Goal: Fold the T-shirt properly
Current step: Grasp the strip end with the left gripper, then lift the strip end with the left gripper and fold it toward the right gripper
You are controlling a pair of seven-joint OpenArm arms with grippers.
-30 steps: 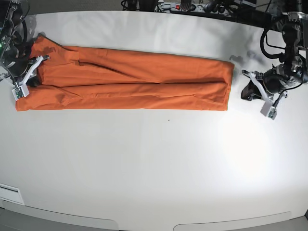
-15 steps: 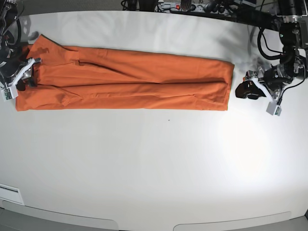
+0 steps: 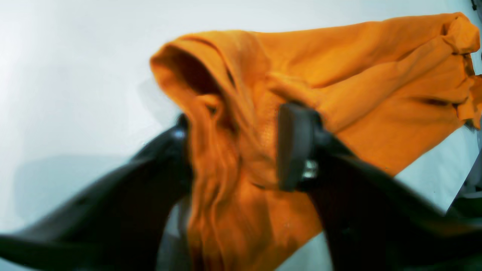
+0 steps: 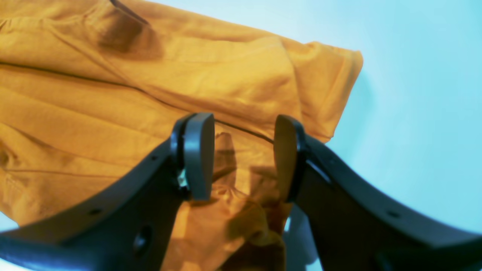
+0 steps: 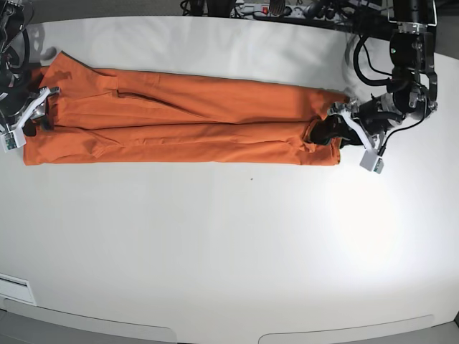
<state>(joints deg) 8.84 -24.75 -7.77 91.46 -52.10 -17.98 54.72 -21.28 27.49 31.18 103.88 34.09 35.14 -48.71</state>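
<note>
An orange T-shirt [image 5: 186,122], folded into a long narrow band, lies across the far half of a white desk [image 5: 229,244]. At its right end the left pincer [image 3: 233,150] has bunched cloth between its fingers, with one pad [image 3: 295,146] pressed against the fabric. At the left end the right pincer [image 4: 243,154] hangs over the cloth with its pads apart. The left wrist view is blurred, so the fold edges are unclear.

The left gripper [image 3: 233,150] closes on bunched cloth near the cloth's right end; the right gripper [image 4: 243,156] hovers, jaws apart, at the left edge.
</note>
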